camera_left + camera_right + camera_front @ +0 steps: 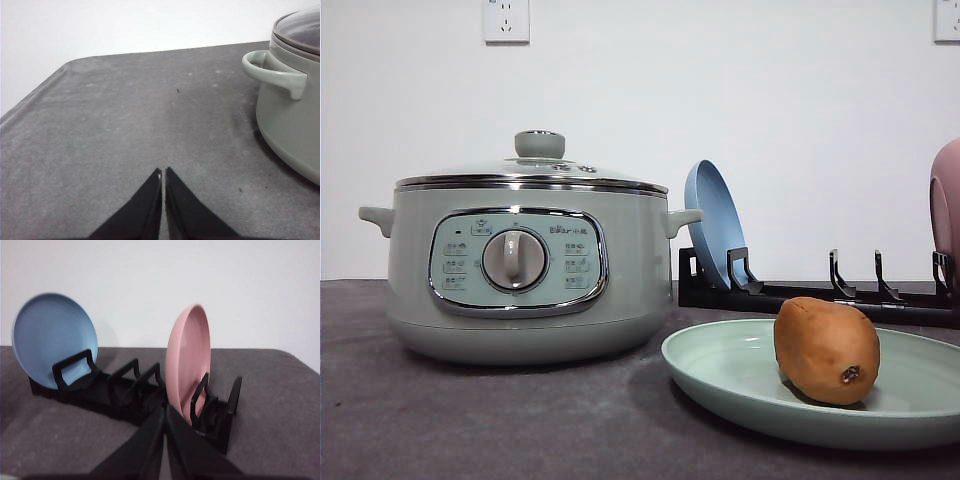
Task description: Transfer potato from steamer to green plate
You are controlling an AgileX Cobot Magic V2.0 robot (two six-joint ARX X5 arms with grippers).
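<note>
The potato (826,350) lies on its side in the green plate (720,375), a small dark spot on the end facing the front edge of the worktop (470,420). The plate sits near that front edge, toward the right side, just beside the steamer (520,270), which stands to its left with the glass lid (535,165) seated on top and the grey dial (515,260) facing forward. Behind the plate, along the back of the worktop, a black rack (130,397) holds a blue plate (52,337) and a pink plate (187,360) on edge, well apart from each other with bare slots between. The left tool (163,172) hangs over bare grey worktop with its two black fingers pressed together, nothing between them, the steamer's side handle (275,75) off to one side. The right tool (165,410) is likewise closed with nothing held, pointing toward the rack.
</note>
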